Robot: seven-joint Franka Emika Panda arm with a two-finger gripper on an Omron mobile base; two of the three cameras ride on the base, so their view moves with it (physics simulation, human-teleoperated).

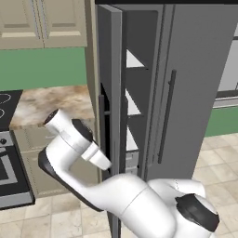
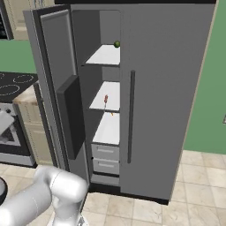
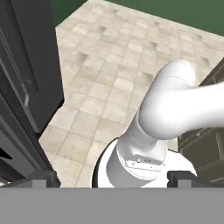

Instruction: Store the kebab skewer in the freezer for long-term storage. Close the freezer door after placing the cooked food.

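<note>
Pincer: the gripper [image 3: 112, 178] has its two dark finger tips spread wide apart at the bottom of the hand view, with nothing between them; it looks down at the tiled floor [image 3: 109, 70] and the robot's own base.
Arm: in the left base view the white arm bends low beside the outer edge of the freezer door [image 1: 110, 93].
Freezer door: stands swung open to the left; in the right base view its inner face [image 2: 57, 79] carries a dark box-shaped bin.
Freezer: the narrow left compartment of the grey fridge, the freezer [image 2: 106, 110], is open and shows three white shelves with two grey drawers [image 2: 106, 159] below them.
Top shelf: a small green round fruit [image 2: 117, 44] sits at the right edge of the shelf, against the divider.
Middle shelf: the kebab skewer [image 2: 106, 100] lies near the shelf's front edge, about midway across, a thin stick with red-brown chunks.
Bottom shelf: a tiny orange fleck shows at its back edge; too small to identify.
Other door: the plain grey door [image 2: 167, 97] to the right is closed, with a long dark bar handle [image 2: 130, 117].
Surroundings: a stove [image 2: 13, 84] and beige cabinets stand left of the fridge.
</note>
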